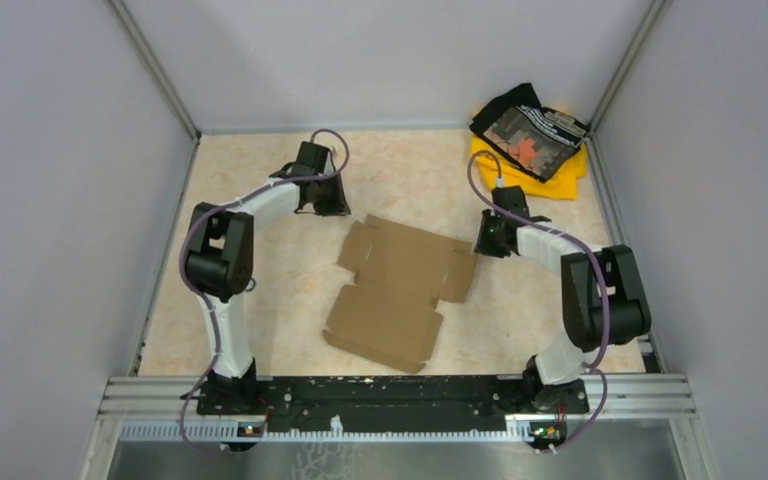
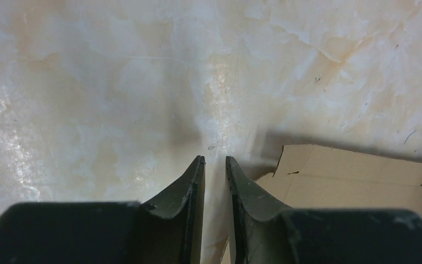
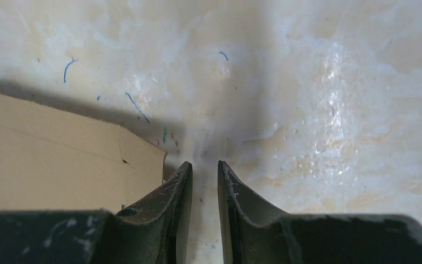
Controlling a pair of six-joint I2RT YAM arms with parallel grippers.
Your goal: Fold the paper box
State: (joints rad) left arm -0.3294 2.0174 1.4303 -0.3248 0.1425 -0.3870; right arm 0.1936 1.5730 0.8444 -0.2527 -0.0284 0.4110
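Left wrist view: the left gripper (image 2: pixel 214 159) is seen nearly clenched, only a narrow slit left between its fingers and nothing held in it, poised low over the bare table (image 2: pixel 115 82), with a corner of the paper box (image 2: pixel 351 176) lying at 4 o'clock of the fingertips and not touched. The right gripper (image 3: pixel 204 164) is drawn in just as closely and is equally empty; the cardboard edge is seen at 9 o'clock of it, just beside its left finger, though contact cannot be confirmed. The box is spread flat and unfolded at the middle of the table, with no flap raised, so the task is judged to be at its start and the step in hand to be an approach to two opposite edges. For this to be done well, a thin fingertip would best be slid under a flap edge near a crease while the base panel is pressed down by the other arm, so that the sheet is not pushed across the smooth surface. Only from the top external view can the whole outline, its tabs, and a yellow and black cloth pile (image 1: pixel 535 140) at 1 o'clock be made out; only from the wrist views can the finger gaps be judged.
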